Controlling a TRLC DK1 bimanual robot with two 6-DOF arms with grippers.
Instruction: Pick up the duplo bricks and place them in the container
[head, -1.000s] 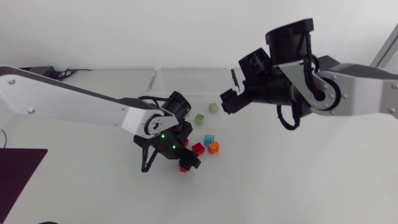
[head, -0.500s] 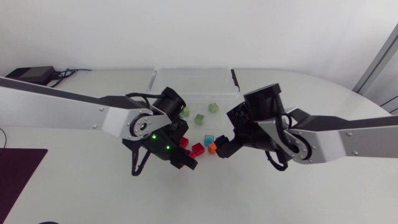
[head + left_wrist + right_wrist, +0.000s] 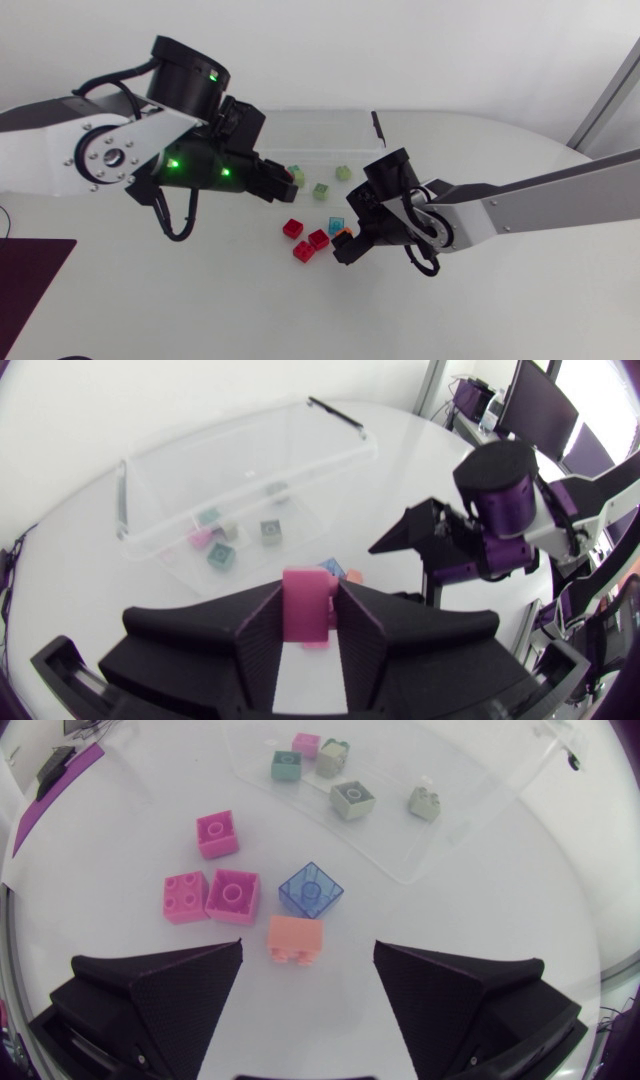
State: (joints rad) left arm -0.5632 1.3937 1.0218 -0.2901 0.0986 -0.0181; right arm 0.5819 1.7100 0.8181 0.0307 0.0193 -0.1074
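The container (image 3: 200, 445) is showing clear, smooth, hard plastic, its walls catching faint glints. The table (image 3: 200, 300) under the container is looking white, smooth and matt. Just in front of the container the loose bricks (image 3: 231, 896) are looking like glossy moulded plastic: the blue brick (image 3: 311, 890) is letting light through, while the orange brick (image 3: 295, 935) is looking opaque. Near the container, the left gripper (image 3: 308, 622) is showing matte black fingers around a smooth, satin pink brick (image 3: 305, 595); the right gripper (image 3: 308, 952) is showing a fine grainy texture on its black fingers. The left arm (image 3: 90, 150) beside the container is looking smooth, matt and light grey
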